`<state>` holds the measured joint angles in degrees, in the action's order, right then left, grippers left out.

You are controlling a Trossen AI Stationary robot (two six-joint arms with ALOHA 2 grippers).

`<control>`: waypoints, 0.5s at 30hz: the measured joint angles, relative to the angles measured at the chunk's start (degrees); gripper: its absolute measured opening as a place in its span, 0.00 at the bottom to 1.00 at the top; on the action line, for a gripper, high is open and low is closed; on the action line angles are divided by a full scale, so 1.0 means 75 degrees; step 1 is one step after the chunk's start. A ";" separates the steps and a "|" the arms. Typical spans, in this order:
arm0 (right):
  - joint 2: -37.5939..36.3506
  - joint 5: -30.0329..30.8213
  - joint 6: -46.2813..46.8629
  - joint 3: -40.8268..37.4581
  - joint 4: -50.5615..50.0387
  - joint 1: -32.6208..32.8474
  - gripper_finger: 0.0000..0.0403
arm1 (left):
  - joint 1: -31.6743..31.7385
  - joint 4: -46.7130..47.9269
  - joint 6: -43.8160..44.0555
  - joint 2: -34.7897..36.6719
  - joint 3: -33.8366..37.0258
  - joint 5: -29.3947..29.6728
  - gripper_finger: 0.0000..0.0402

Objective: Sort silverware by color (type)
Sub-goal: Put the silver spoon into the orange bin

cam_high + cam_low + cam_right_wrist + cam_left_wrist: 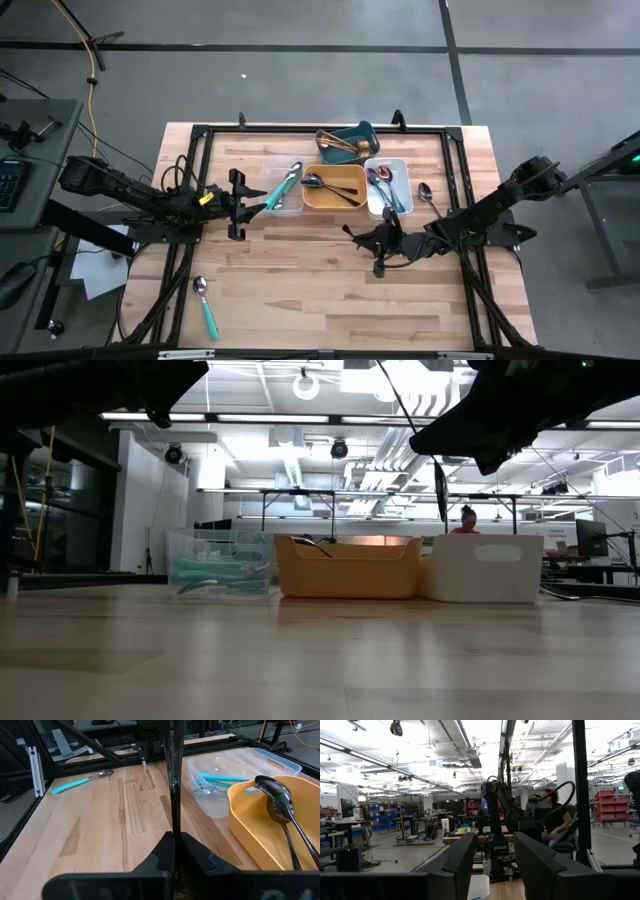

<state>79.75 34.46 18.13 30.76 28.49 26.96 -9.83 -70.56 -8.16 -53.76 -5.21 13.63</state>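
My right gripper (372,240) hovers over the table in front of the trays, shut on a slim dark utensil (173,780), which also shows in the low view (441,490). My left gripper (243,205) stands open beside the clear tray (285,187); nothing is between its fingers (492,865). The clear tray holds teal-handled pieces. Dark ones lie in the orange tray (335,187), iridescent ones in the white tray (387,187), and gold ones in the teal tray (350,140). A teal-handled spoon (205,305) lies flat near the front left. Another spoon (425,192) lies right of the white tray. My right gripper pinches the dark utensil between its two shut fingers, on the thin shaft (173,832) just beyond the fingertips. Which end of the utensil that is, I cannot tell. The utensil shows edge-on, roughly upright, and is lifted clear of the table.
Black frame rails (200,135) run along the table's left, far and right sides. The four trays stand together at the far middle. Bare wood (300,270) lies in front of them. A person (468,518) sits in the room beyond the table.
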 joint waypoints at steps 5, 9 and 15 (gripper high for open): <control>0.0000 0.0000 0.0003 0.0000 0.0000 0.0000 0.01 | -0.0002 -0.0001 0.0000 0.0000 -0.0003 0.0000 0.33; 0.0000 0.0000 0.0112 0.0000 0.0000 0.0000 0.01 | -0.0002 0.0002 -0.0003 0.0000 0.0000 0.0000 0.33; 0.0000 -0.0007 0.0112 0.0000 0.0000 0.0003 0.01 | -0.0002 0.0008 -0.0009 0.0000 -0.0003 0.0000 0.33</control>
<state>79.75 34.40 18.97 30.76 28.49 26.98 -9.85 -70.50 -8.23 -53.76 -5.23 13.63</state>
